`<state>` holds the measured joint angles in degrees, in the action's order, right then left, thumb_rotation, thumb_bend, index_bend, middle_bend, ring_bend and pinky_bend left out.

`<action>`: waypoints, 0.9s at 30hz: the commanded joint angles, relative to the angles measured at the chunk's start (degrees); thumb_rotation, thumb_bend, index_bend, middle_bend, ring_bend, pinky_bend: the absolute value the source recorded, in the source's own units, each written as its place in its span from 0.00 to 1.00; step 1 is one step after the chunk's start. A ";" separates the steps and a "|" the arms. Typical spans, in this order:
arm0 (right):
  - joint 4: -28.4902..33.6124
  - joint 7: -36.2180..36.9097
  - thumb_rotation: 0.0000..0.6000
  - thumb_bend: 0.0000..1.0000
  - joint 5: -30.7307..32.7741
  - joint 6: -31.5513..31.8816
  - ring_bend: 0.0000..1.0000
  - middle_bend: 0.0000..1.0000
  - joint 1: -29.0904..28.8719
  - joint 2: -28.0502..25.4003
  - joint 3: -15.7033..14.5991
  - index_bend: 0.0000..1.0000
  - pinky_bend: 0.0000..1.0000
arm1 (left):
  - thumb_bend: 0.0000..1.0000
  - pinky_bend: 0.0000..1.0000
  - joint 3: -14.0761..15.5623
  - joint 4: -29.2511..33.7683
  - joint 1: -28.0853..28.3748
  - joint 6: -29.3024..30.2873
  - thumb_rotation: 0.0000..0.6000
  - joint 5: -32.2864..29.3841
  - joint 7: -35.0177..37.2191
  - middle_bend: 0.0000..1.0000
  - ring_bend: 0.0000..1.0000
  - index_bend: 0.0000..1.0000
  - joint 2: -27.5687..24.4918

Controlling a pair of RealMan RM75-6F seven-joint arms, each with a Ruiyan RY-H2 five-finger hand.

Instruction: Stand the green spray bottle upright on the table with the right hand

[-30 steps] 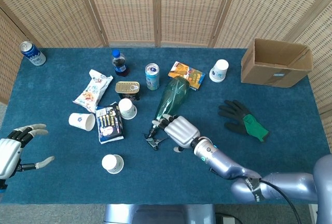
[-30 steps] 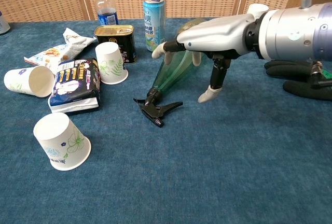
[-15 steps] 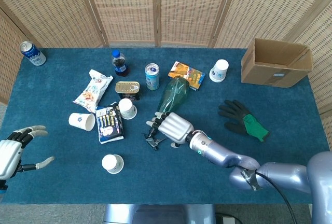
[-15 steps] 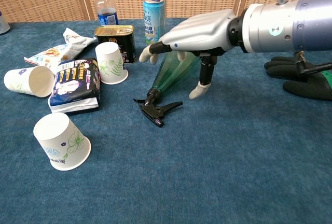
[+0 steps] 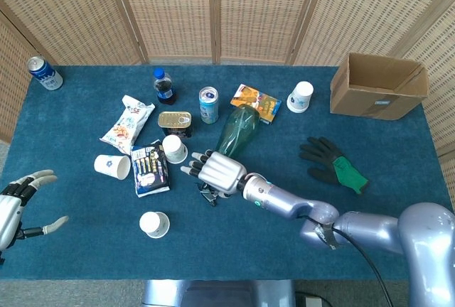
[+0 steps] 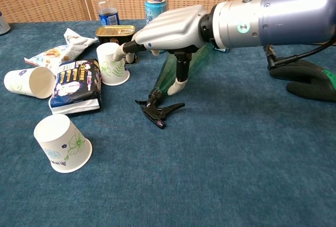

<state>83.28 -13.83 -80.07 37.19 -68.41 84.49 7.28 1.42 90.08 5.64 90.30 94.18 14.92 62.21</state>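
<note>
Chest view, near to far: paper cup standing upside down; black trigger nozzle of the green spray bottle, which lies flat on the blue table. Right hand over the bottle's neck, fingers spread, thumb pointing down beside it, gripping nothing. Upright cup just beyond its fingertips. Left hand spread apart, empty, at the table's edge.

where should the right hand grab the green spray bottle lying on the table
Probably around the narrowing green body just behind the black trigger head, coming from above. The green spray bottle lies on its side, nozzle toward the robot, and the right hand hovers open over that section.
</note>
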 commanded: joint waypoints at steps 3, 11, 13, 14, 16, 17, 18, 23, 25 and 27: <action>-3.18 1.13 1.00 0.24 -2.54 -1.15 0.09 0.19 -1.60 1.57 -0.17 0.08 0.29 | 0.18 0.28 0.37 1.68 -0.56 0.85 0.51 1.11 -1.79 0.23 0.24 0.23 -1.09; -8.42 3.88 1.00 0.24 -7.11 -0.94 0.09 0.20 -3.62 4.02 -0.76 0.09 0.29 | 0.18 0.27 0.42 2.64 -0.66 -0.27 0.51 0.23 -2.81 0.22 0.23 0.23 -1.09; -10.03 4.88 1.00 0.24 -8.46 -1.01 0.09 0.20 -4.22 4.67 -1.24 0.09 0.29 | 0.18 0.27 0.34 2.66 -0.70 -0.56 0.51 -0.17 -2.83 0.22 0.23 0.23 -0.96; -10.73 5.25 1.00 0.24 -9.00 -1.15 0.09 0.20 -4.51 4.93 -1.47 0.09 0.29 | 0.18 0.27 0.29 2.69 -0.70 -0.66 0.51 -0.33 -2.81 0.22 0.23 0.23 -0.91; -12.36 6.02 1.00 0.24 -10.22 -1.18 0.09 0.20 -5.12 5.59 -1.94 0.10 0.29 | 0.18 0.27 0.20 2.67 -0.73 -0.82 0.51 -0.59 -2.80 0.22 0.23 0.23 -0.77; -12.79 6.37 1.00 0.24 -10.48 -1.13 0.09 0.20 -5.24 5.81 -2.04 0.10 0.29 | 0.18 0.27 0.18 2.67 -0.73 -0.87 0.51 -0.64 -2.80 0.22 0.23 0.23 -0.73; -13.57 7.10 1.00 0.24 -10.92 -1.13 0.09 0.20 -5.47 6.21 -2.26 0.10 0.29 | 0.18 0.27 0.16 2.61 -0.73 -1.02 0.51 -0.75 -2.80 0.22 0.23 0.23 -0.63; -17.31 8.61 1.00 0.23 -13.43 -0.43 0.09 0.20 -6.19 7.99 -3.77 0.10 0.29 | 0.18 0.27 0.06 2.52 -0.64 -1.59 0.52 -1.15 -2.81 0.22 0.23 0.23 -0.39; -18.40 9.32 1.00 0.23 -14.23 0.05 0.09 0.20 -6.24 8.42 -4.36 0.10 0.29 | 0.18 0.27 0.03 2.50 -0.68 -1.59 0.52 -1.16 -2.81 0.22 0.23 0.23 -0.36; -19.56 10.37 1.00 0.23 -14.76 0.47 0.09 0.20 -6.19 8.94 -4.93 0.10 0.29 | 0.18 0.27 0.00 2.52 -0.73 -1.54 0.51 -1.13 -2.80 0.22 0.23 0.23 -0.40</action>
<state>64.42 -4.25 -94.32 37.23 -74.53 92.91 2.88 1.42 92.59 4.91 88.75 93.05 12.12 61.82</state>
